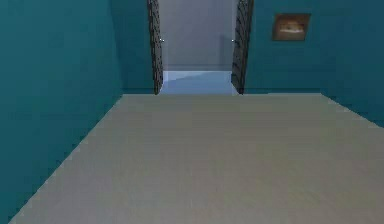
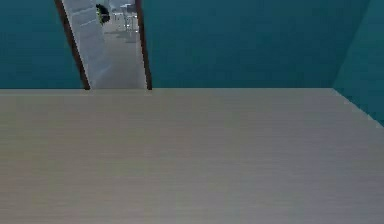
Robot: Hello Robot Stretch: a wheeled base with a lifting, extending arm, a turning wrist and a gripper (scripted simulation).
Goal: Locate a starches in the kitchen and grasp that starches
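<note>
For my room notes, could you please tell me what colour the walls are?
Teal, a dark blue-green; the walls show best in the forward view.

Fwd view: floor [image 1: 220,160] lay bare from near edge to far end, w/ open doorway [image 1: 198,45] at far centre as the way through. Left wall [image 1: 50,90] shut that side. Arm side view: bare floor, side doorway [image 2: 108,45] far left; far wall [image 2: 250,40] blocked the rest.

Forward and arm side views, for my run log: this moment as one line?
phase: probably searching | ahead: open doorway | right of it: framed picture | side: second doorway | floor: beige
</note>
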